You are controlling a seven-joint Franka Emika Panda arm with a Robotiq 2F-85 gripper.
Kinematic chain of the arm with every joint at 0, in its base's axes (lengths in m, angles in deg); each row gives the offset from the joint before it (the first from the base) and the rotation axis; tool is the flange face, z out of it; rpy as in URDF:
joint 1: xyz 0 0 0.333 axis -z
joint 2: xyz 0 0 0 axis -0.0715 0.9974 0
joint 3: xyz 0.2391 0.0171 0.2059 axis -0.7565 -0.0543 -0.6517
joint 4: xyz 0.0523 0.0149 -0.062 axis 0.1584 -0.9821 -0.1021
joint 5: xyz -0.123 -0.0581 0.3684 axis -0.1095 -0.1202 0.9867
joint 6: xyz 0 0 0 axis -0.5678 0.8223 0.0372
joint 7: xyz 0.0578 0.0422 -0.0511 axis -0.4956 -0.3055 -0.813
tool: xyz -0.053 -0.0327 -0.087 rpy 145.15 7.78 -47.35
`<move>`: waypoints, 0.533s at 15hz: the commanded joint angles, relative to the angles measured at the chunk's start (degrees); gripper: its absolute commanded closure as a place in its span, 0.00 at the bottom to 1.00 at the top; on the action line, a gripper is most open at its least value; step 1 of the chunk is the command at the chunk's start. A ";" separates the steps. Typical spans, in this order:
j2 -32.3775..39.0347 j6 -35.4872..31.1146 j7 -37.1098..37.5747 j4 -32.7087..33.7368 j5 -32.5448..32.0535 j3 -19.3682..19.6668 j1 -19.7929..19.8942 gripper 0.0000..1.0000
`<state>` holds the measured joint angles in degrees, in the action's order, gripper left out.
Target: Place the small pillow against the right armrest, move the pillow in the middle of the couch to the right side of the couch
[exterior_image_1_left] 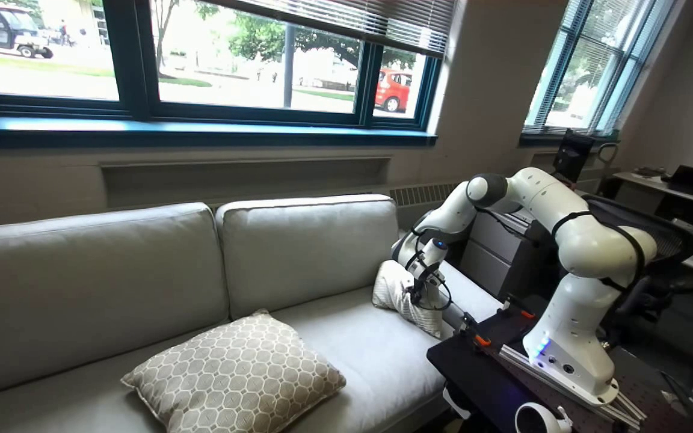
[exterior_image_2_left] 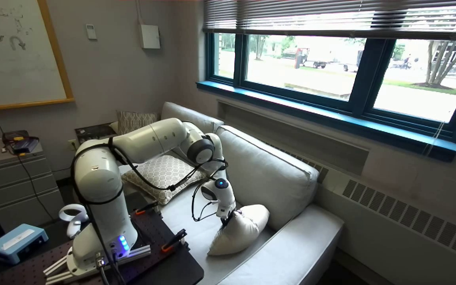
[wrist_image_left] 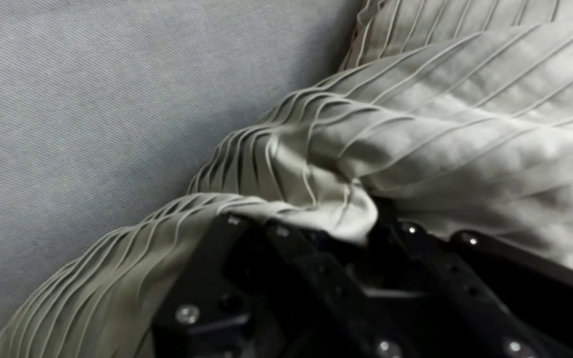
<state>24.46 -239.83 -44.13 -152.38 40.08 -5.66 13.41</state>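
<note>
Gripper [wrist_image_left: 358, 232] clamped on sm pillow [exterior_image_2_left: 244, 230] fold nr R edge of couch [exterior_image_1_left: 310, 252], prob to seat it vs R armrest [exterior_image_2_left: 293, 245].

1. The arm [exterior_image_1_left: 563, 207] arched above its base [exterior_image_1_left: 563, 322], bent at the elbow [exterior_image_1_left: 488, 189], forearm [exterior_image_1_left: 450, 210] sloping down.
2. The wrist [exterior_image_2_left: 225, 195] pointed downward at a slight tilt.
3. The fingers [wrist_image_left: 435, 253] were clamped in a closed grip, partly hidden at the ends.
4. Blue lights [exterior_image_1_left: 541, 347] glowed on base and wrist.
</note>
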 commanded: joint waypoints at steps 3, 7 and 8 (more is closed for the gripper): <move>-3.91 9.43 -1.00 -9.17 0.33 -2.99 4.85 0.96; -5.11 11.33 -3.47 -15.44 0.95 -7.10 13.76 0.96; -5.08 9.92 -4.44 -17.08 1.69 -9.23 17.30 0.96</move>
<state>19.37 -230.81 -44.73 -163.77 40.29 -9.89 21.38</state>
